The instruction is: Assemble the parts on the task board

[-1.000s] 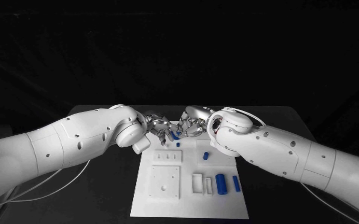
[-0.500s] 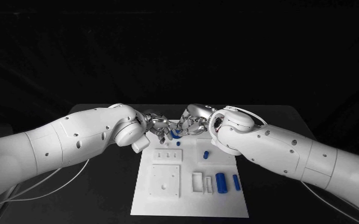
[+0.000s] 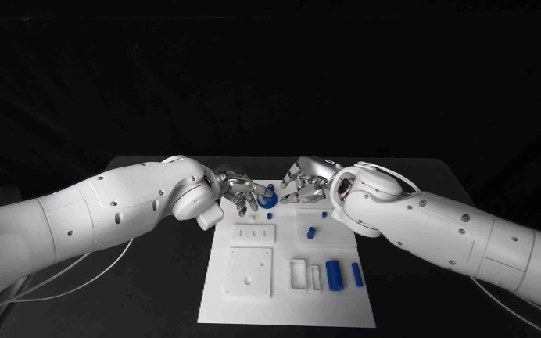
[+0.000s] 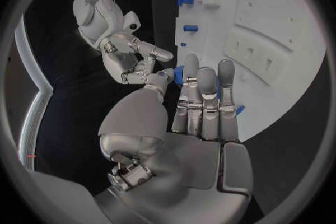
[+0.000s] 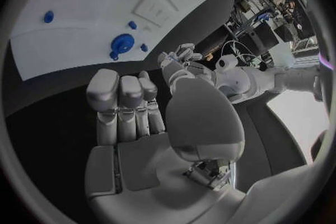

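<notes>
The task board (image 3: 288, 307) is plain white and lies on a black table (image 3: 135, 275). The parts (image 3: 334, 274) on it are blue. Both arms are white, and the left hand (image 3: 239, 188) and the right hand (image 3: 304, 183) are silver.

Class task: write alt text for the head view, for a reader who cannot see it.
Two white robot arms meet over the far end of a white task board on a black table, the left hand and right hand flanking a round blue part. More blue parts lie nearer.

One task board (image 3: 288, 307), six blue parts (image 3: 334, 274), two hands (image 3: 239, 188).
</notes>
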Available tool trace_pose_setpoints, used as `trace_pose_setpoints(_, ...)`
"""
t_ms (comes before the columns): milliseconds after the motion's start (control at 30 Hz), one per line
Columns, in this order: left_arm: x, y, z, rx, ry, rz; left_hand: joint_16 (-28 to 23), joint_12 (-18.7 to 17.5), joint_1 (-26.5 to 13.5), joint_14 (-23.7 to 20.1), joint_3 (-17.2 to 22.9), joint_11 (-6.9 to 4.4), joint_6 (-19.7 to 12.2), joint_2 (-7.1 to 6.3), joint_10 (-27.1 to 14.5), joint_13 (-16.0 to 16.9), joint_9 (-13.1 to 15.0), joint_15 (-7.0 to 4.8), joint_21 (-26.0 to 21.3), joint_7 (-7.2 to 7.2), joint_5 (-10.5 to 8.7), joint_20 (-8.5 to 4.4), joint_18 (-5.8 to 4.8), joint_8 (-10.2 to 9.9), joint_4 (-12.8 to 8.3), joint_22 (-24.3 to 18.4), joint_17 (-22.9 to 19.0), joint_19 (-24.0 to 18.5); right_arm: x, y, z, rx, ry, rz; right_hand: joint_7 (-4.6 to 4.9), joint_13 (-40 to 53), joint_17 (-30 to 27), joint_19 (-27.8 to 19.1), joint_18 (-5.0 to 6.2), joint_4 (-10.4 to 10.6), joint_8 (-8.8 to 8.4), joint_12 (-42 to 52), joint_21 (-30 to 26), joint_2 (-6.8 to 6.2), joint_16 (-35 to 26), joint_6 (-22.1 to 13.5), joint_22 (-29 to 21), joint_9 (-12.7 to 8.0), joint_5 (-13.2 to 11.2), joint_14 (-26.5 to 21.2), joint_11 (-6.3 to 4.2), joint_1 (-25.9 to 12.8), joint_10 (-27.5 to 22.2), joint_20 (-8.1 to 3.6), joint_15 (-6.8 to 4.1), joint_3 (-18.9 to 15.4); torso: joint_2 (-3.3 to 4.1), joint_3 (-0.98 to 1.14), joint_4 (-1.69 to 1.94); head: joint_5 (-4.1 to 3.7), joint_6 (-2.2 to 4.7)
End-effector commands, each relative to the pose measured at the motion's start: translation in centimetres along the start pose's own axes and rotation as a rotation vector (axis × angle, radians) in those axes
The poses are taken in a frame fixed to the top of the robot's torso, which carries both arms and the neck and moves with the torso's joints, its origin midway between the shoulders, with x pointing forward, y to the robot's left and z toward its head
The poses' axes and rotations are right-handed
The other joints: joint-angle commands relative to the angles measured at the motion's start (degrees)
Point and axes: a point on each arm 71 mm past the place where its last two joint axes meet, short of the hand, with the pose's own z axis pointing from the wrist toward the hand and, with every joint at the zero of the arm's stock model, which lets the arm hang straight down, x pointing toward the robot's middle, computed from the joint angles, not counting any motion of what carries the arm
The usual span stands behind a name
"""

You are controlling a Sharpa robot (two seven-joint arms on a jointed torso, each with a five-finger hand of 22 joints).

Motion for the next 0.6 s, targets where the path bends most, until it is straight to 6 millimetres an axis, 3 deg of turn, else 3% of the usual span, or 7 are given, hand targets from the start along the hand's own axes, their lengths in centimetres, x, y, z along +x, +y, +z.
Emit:
trace_pose_setpoints(33, -0.1, 0.0, 0.0, -0.003, -0.015, 0.07, 0.23, 0.09, 0.52, 0.2, 7.71, -0.12, 1.73, 0.4, 0.51, 0.07, -0.28, -0.35, 0.12, -1.15, 0.1, -0.11, -0.13, 0.19, -8.0, 0.25, 0.09, 0.28, -0.2, -0.7, -0.7, -0.007, -0.005, 0.029, 0.01, -0.16, -0.11, 1.42, 0.71, -0.07, -0.24, -0.24, -0.22, 0.04, -0.4, -0.14, 6.68, -0.08, 0.7, -0.19, 0.03, 0.68, -0.5, 0.4, 0.34, -0.38, 0.0, 0.01, 0.06, 0.29, -0.24)
trace_pose_setpoints(167, -0.2, 0.3, -0.1, -0.024, -0.031, 0.117, 0.33, -0.01, 0.64, 0.45, 7.6, -0.21, 1.92, 0.23, 0.79, 0.08, -0.69, -0.42, 0.02, -1.19, 0.15, -0.17, -0.12, 0.19, -8.11, 0.48, 0.17, 0.49, -1.0, -2.5, -1.7, 0.022, -0.029, 0.051, -0.02, -0.3, -0.26, 1.44, 0.73, 0.02, -0.23, -0.3, -0.34, 0.05, -0.53, 0.01, 6.67, -0.07, 1.62, -0.2, 0.0, 0.7, -0.54, 0.41, 0.34, -0.25, -0.02, 0.14, -0.09, 0.59, -0.58)
trace_pose_setpoints(300, -0.2, 0.5, -0.2, -0.061, -0.05, 0.185, 0.51, -0.1, 0.76, 0.72, 7.65, -0.29, 2.16, 0.17, 1.11, 0.1, -1.09, -0.5, 0.0, -1.2, 0.58, -0.25, -0.09, 0.21, -8.32, 0.77, 0.3, 0.72, -2.6, -4.3, -2.3, 0.055, -0.085, 0.096, -0.1, -0.44, -0.31, 1.49, 0.74, 0.15, -0.24, -0.3, -0.49, -0.03, -0.5, 0.39, 6.64, -0.08, 4.22, -0.11, -0.11, 0.62, -0.47, 0.35, 0.26, 0.32, -0.02, 0.13, -0.22, 0.79, -0.78)
trace_pose_setpoints(433, 0.0, 0.6, -0.2, -0.092, -0.076, 0.256, 0.65, -0.09, 0.68, 0.97, 7.74, -0.38, 2.4, 0.15, 1.37, 0.16, -1.23, -0.57, 0.1, -1.28, 0.76, -0.33, -0.09, 0.22, -8.56, 1.03, 0.38, 0.9, -4.1, -5.4, -2.5, 0.075, -0.145, 0.146, -0.14, -0.66, -0.49, 1.48, 0.75, 0.12, -0.25, -0.46, -0.79, -0.03, -0.67, 0.58, 6.57, -0.09, 5.22, -0.1, -0.18, 0.53, -0.51, 0.3, 0.21, 1.0, -0.03, 0.24, -0.02, 0.83, -1.17)
trace_pose_setpoints(533, 0.3, 0.7, -0.1, -0.113, -0.097, 0.317, 0.75, -0.22, 0.39, 1.19, 7.82, -0.45, 2.65, 0.17, 1.68, 0.28, -1.49, -0.67, -0.91, -1.33, 0.95, -0.43, -0.19, 0.21, -9.02, 1.42, 0.51, 1.58, -5.3, -6.0, -2.6, 0.082, -0.19, 0.181, -0.17, -0.73, -0.57, 1.53, 0.72, -0.04, -0.25, -0.42, -0.78, -0.07, -0.73, 0.72, 6.59, -0.1, 5.7, -0.07, -0.23, 0.38, -0.49, 0.26, 0.17, 1.6, -0.05, 0.12, 0.09, 0.81, -1.45)
trace_pose_setpoints(600, 0.6, 0.9, 0.0, -0.129, -0.106, 0.353, 0.78, -0.31, 0.28, 1.34, 7.87, -0.51, 2.77, 0.26, 1.87, 0.35, -1.56, -0.72, -1.8, -1.36, 1.06, -0.5, -0.28, 0.22, -9.24, 1.87, 0.59, 2.17, -6.0, -6.1, -2.6, 0.083, -0.217, 0.2, -0.16, -0.75, -0.58, 1.54, 0.72, -0.04, -0.26, -0.43, -0.81, -0.09, -0.73, 0.68, 6.59, -0.1, 5.86, -0.06, -0.21, 0.28, -0.51, 0.25, 0.17, 1.66, -0.09, 0.15, 0.11, 0.82, -1.68)
